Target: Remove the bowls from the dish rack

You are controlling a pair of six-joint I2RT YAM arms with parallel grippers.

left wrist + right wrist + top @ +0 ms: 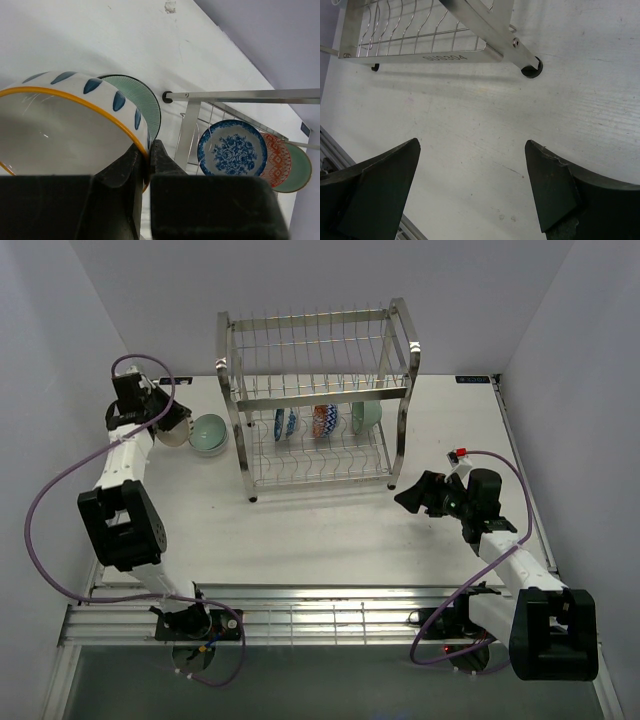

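The dish rack (404,352) stands at the back centre of the table. Three bowls stand on edge in its lower tier: blue-and-white (286,423), red-blue patterned (324,421) and mint green (366,415). My left gripper (149,145), left of the rack, is shut on the rim of a white bowl with blue drops and a yellow edge (65,125). That bowl is beside a mint green bowl (209,434) lying on the table. My right gripper (472,145) hovers open over bare table near the rack's right front foot (532,70), holding nothing.
White walls close in the table on the left, back and right. An aluminium rail (300,620) runs along the near edge between the arm bases. A purple cable (45,510) loops out from the left arm.
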